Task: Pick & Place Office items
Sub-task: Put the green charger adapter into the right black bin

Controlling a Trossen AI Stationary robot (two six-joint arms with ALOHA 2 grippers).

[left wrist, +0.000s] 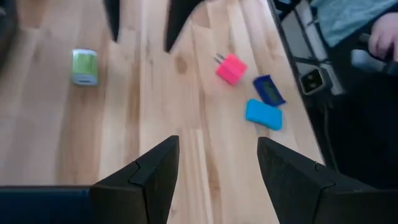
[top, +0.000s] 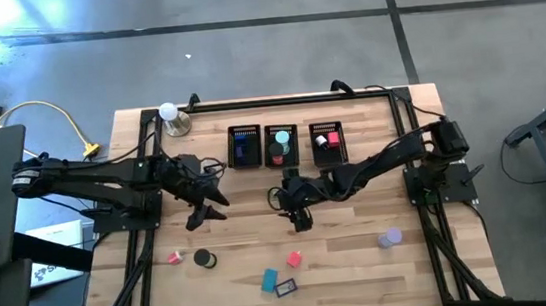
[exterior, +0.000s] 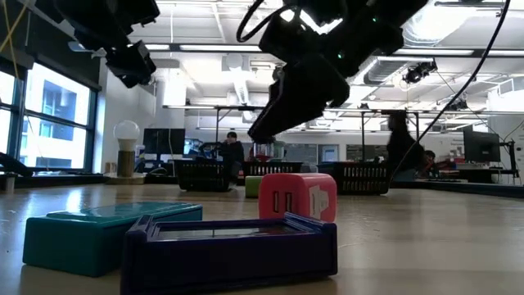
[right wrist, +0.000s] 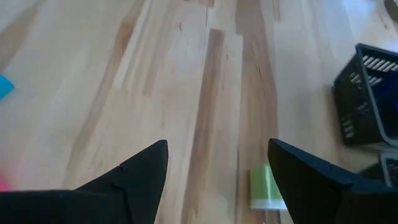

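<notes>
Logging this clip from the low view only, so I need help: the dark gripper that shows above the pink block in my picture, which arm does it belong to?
Observer: That is the right gripper. The high view shows it at mid-table, in front of the three mesh bins.
Reviewer: Is it carrying anything?
Observer: No. Its wrist view shows it open and empty, with a green block lying on the table beside one finger.
Reviewer: And the other arm?
Observer: The left gripper is open and empty too, with only bare wood between its fingers.
</notes>
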